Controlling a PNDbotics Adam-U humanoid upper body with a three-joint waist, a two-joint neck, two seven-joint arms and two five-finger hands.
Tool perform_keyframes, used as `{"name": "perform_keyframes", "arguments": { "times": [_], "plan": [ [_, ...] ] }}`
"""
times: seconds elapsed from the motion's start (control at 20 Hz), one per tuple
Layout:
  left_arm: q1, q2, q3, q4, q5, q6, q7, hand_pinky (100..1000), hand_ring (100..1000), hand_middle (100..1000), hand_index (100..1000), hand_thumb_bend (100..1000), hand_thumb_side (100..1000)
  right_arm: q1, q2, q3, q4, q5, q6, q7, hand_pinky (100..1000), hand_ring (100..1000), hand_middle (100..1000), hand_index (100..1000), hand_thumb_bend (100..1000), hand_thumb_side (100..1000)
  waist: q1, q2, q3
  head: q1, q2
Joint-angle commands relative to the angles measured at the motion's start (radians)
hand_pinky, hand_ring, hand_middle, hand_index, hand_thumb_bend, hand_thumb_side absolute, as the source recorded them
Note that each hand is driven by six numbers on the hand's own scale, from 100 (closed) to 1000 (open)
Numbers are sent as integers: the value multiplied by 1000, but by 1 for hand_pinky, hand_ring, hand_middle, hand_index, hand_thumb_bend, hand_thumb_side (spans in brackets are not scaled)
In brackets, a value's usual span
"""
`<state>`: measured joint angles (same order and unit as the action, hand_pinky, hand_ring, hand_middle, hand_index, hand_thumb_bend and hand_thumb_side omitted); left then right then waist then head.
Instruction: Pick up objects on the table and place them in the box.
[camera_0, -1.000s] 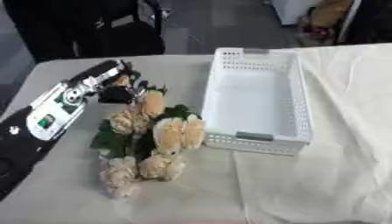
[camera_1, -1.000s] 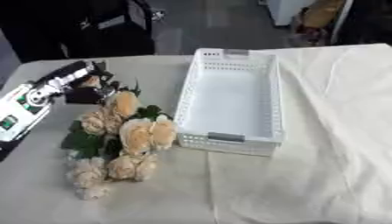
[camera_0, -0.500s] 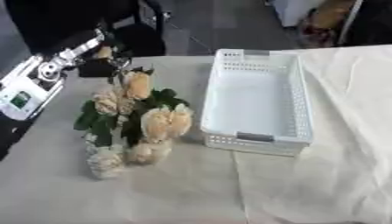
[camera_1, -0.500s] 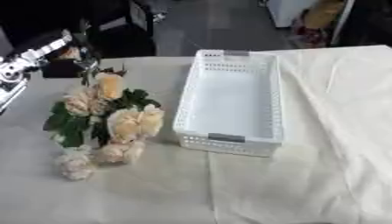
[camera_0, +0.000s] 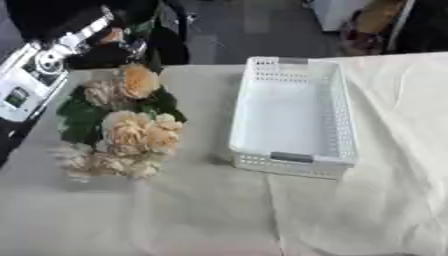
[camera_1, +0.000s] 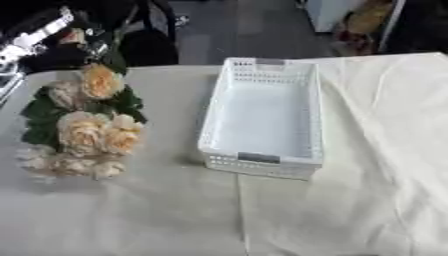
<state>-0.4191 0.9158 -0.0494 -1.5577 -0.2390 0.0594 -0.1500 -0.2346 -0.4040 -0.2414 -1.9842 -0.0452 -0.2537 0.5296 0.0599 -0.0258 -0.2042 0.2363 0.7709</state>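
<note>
Cream cloth is covering the bench (camera_0: 201, 220), rumpling into folds on the right, and a dark floor with clutter is showing beyond the far edge. On the cloth a white perforated box (camera_0: 296, 116) is standing empty, its long side running from near to far.

At the far left the left hand (camera_0: 112, 39) is coming in on a black and silver arm and appears to be pinching the stem end of a bouquet (camera_0: 122, 125); the fingers are blurred there, so that reading is a cautious one. The right hand is not showing in either view.

The bouquet is hanging just left of the box, apart from it, with cream and peach blooms fanning toward the near edge and dark green leaves bunching in the middle. Whether the near blooms are touching the cloth or hanging just above it I cannot tell.

Judging by its look, the bunch is handling as a light, floppy thing: the heads are trailing below the stems, the petals are crushing easily, and the leaves are offering no purchase. The gathered stems at the far end are the one stiff place to hold. Carried from there, the blooms are likely to swing and could be catching on the box's left wall unless raised clear of it.
</note>
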Motion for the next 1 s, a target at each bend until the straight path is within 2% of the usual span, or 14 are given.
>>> {"name": "perform_keyframes", "arguments": {
  "times": [0.05,0.3,0.6,1.0],
  "plan": [
    [-58,47,18,-22,-22,-3,3,100,100,239,211,100,637,-3,-16,-3,-16,2,3,3,713,793,854,961,100,556,-1,-13,1,-1,-1],
    [-176,18,-9,-7,-62,-11,-32,100,100,235,208,100,647,0,-16,0,-16,0,4,9,713,793,854,961,100,555,0,-18,-2,4,-1],
    [-340,-27,-59,79,-86,-15,-102,100,100,236,210,100,640,-1,-17,5,-16,-3,8,17,713,793,854,961,100,556,6,-26,-9,7,-1],
    [-518,-154,-106,231,-144,-36,-151,100,100,238,211,100,638,-9,-14,14,-16,-13,15,31,713,793,854,961,100,556,9,-32,-18,5,-1]
  ]
}}
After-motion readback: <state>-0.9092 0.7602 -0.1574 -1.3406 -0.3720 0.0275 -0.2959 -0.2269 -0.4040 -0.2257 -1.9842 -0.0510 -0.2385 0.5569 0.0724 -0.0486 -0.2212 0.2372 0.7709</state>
